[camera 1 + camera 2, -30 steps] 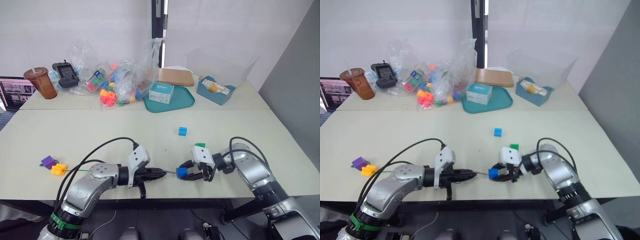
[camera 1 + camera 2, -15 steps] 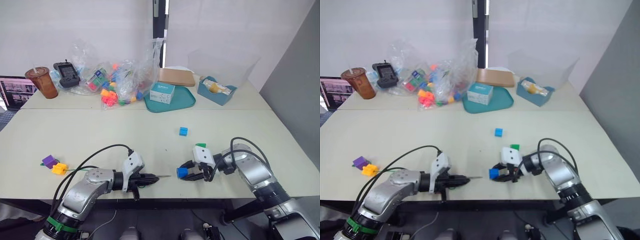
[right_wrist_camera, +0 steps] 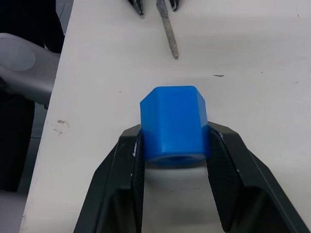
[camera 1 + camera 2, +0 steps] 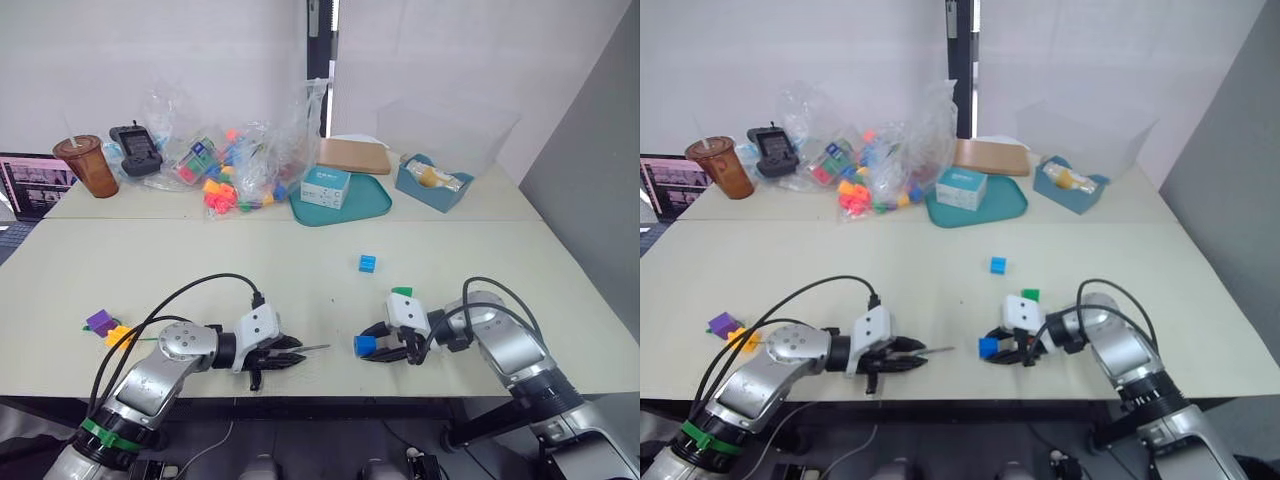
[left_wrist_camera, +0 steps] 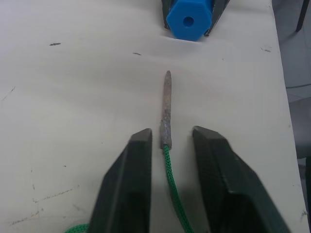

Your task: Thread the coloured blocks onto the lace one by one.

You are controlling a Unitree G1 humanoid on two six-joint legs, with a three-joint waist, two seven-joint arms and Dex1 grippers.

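The lace's grey tip (image 5: 166, 108) now lies clear of the dark blue block (image 3: 173, 122), which the right gripper (image 4: 383, 346) pinches between its fingertips; the left gripper (image 5: 169, 145) has drawn back, fingers spread around the green cord.

5 coloured blocks (image 4: 364, 346) on the table; 1 lace (image 5: 167, 131); 2 grippers; 1 cup (image 4: 86, 166).
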